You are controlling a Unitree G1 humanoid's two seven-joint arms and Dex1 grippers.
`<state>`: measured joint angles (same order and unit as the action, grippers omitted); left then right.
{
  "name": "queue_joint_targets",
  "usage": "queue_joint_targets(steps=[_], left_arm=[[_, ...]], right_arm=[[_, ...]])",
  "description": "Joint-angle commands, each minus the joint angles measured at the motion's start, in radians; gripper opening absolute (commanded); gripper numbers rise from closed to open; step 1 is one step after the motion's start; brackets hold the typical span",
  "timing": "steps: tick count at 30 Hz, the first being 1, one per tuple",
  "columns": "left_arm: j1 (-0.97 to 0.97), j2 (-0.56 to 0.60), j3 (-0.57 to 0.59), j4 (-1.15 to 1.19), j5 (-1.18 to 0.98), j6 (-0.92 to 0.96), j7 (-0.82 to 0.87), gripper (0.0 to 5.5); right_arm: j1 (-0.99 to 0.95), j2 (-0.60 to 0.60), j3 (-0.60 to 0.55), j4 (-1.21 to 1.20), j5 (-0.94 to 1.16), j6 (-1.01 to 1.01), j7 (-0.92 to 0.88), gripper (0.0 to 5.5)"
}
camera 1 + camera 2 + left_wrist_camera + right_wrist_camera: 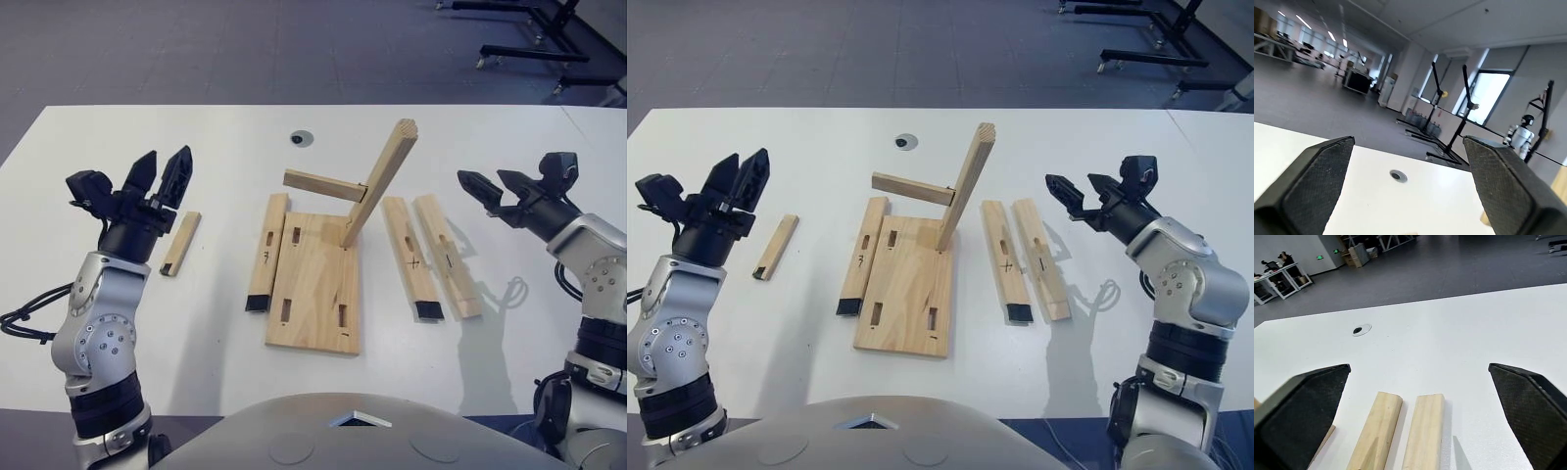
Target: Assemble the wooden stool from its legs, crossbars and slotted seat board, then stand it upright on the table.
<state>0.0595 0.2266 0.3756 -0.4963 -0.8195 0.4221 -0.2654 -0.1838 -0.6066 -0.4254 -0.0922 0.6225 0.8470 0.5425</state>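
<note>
The slotted seat board [315,284] lies flat at the table's middle. One leg [382,181] stands tilted in its far right slot, with a crossbar [323,184] jutting from it toward the left. Another leg [267,250] lies along the board's left side. Two more legs [409,257] [447,255] lie side by side on its right. A short crossbar [181,242] lies apart at the left. My left gripper [168,153] hovers open above that short crossbar. My right gripper [480,176] is open, raised just right of the two legs [1376,435] [1425,431].
A round cable hole [302,138] sits in the white table [118,323] behind the board. Bare tabletop stretches to the front and far left. Wheeled black frames [529,49] stand on the floor beyond the table's far right corner.
</note>
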Motion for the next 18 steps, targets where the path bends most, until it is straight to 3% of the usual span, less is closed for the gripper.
queue_joint_targets(steps=[1, 10, 18], left_arm=[[-0.035, 0.006, 0.019, -0.004, 0.012, -0.027, 0.038, 4.06], [-0.048, -0.036, 0.007, -0.024, 0.039, -0.086, 0.119, 4.06], [-0.056, -0.065, -0.025, -0.021, 0.059, -0.136, 0.128, 4.06]], right_arm=[[-0.004, -0.014, 0.037, -0.033, -0.053, -0.046, -0.024, 5.21], [0.198, -0.049, 0.272, -0.188, -0.317, -0.161, -0.082, 5.21], [0.251, -0.028, 0.292, -0.190, -0.369, -0.121, -0.122, 5.21]])
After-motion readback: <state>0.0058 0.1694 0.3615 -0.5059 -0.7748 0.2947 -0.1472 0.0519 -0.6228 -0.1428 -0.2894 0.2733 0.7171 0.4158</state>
